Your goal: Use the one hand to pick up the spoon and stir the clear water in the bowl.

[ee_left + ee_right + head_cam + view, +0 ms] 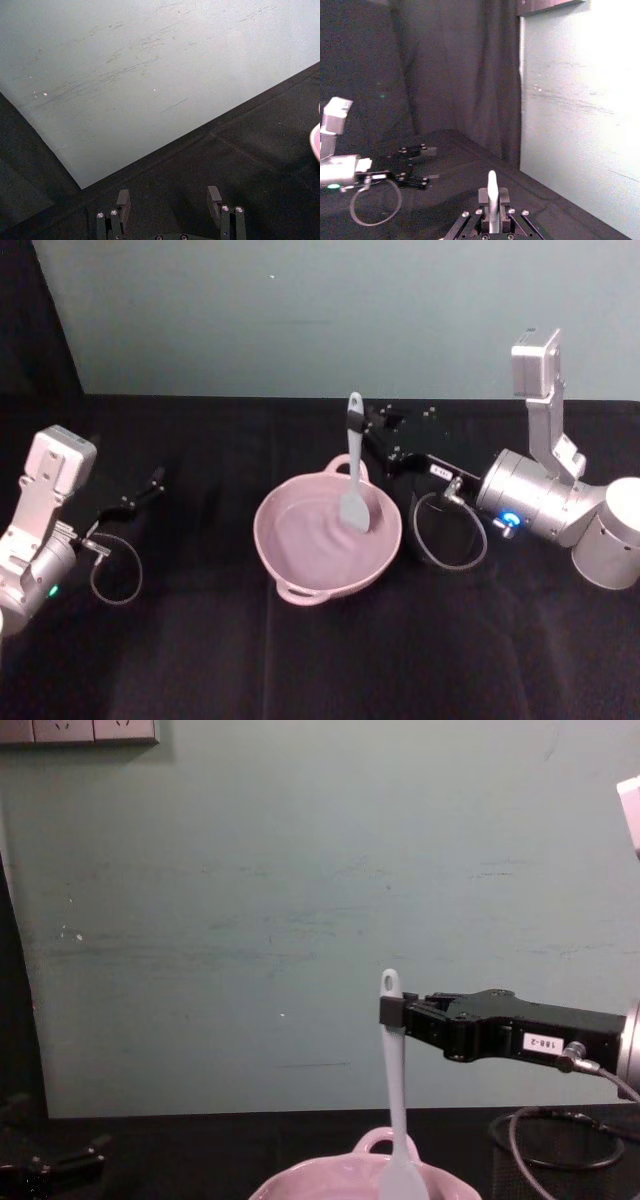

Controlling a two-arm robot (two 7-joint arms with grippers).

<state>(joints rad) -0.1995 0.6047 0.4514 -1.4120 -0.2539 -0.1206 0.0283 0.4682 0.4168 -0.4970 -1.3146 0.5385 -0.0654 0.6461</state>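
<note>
The white spoon (353, 465) stands nearly upright, its flat head down inside the pink bowl (275, 565) at the table's middle. Faint ripples of clear water (315, 540) show against the pink. My right gripper (360, 425) reaches in from the right and is shut on the spoon's handle just below its hole. From the chest, that gripper (390, 1012) clamps the spoon (396, 1100) above the bowl's rim (300, 1186). The right wrist view has the spoon's handle (492, 182) pinched between the fingers (482, 196). My left gripper (140, 495) rests far left, open (169, 202).
A black wire-mesh cup (448, 530) stands just right of the bowl, under my right gripper's body, and shows low right from the chest (560, 1150). A pale wall backs the black table. Cable loops hang beside both wrists. The bowl's edge (316, 140) peeks into the left wrist view.
</note>
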